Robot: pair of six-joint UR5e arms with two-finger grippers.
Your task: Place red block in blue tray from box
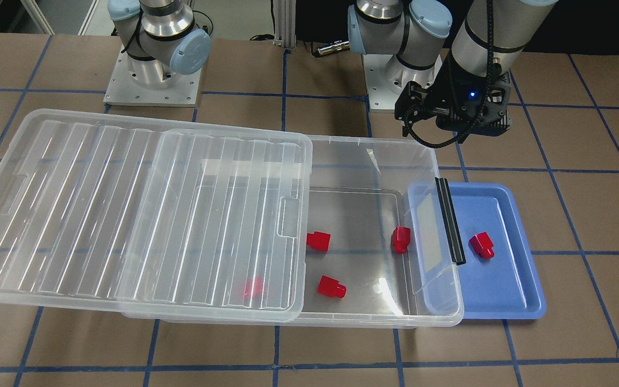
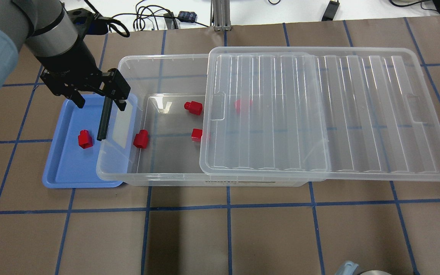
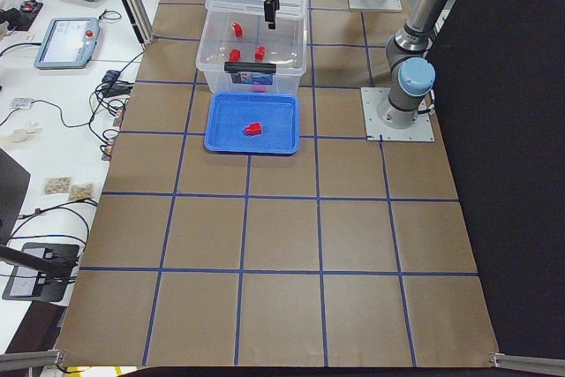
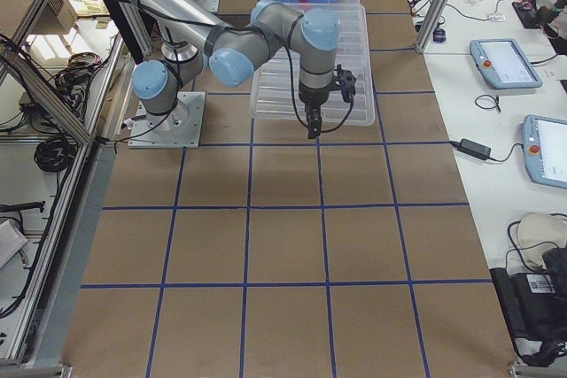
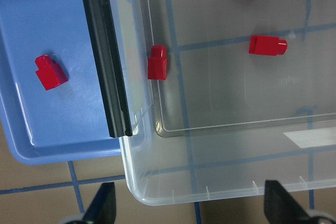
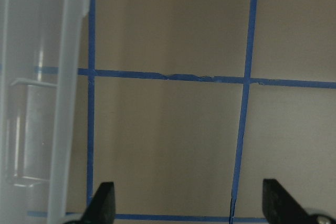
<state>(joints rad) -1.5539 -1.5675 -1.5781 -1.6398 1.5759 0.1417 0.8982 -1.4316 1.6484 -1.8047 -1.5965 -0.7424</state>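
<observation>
One red block [image 2: 84, 138] lies in the blue tray [image 2: 67, 172], left of the black bar [image 2: 104, 118] on the clear box [image 2: 159, 63]; the left wrist view shows it too [image 5: 51, 72]. Three more red blocks lie on the box's uncovered floor [image 2: 141, 138] [image 2: 193, 107] [image 2: 197, 134]. Another shows through the ribbed lid [image 2: 243, 105]. My left gripper [image 2: 98, 100] hovers open and empty over the tray's far end and the box's short end; its fingertips [image 5: 105, 208] stand wide apart. My right gripper [image 6: 189, 205] is open and empty over bare table.
The ribbed lid [image 2: 319, 114] is slid to the right, covering over half the box and overhanging its right end. The lid's edge [image 6: 68, 77] shows at the left of the right wrist view. The tray tucks under the box's left rim. Blue tape lines grid the brown table.
</observation>
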